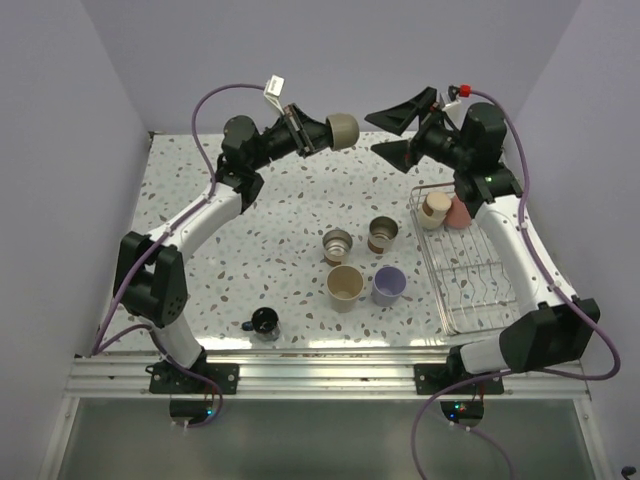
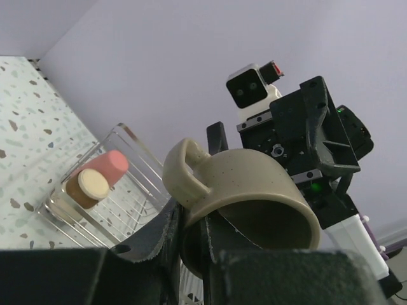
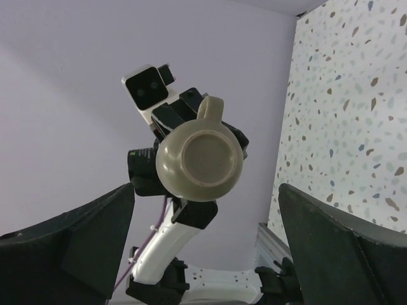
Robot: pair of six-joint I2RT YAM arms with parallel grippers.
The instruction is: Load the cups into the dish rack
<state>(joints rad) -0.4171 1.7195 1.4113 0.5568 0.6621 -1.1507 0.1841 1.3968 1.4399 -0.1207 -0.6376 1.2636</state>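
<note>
No text, label, brand, number or sign can be read in any of the three views. White tag (image 1: 272, 87) near the top of the overhead view: too small to tell whether it carries print
</note>
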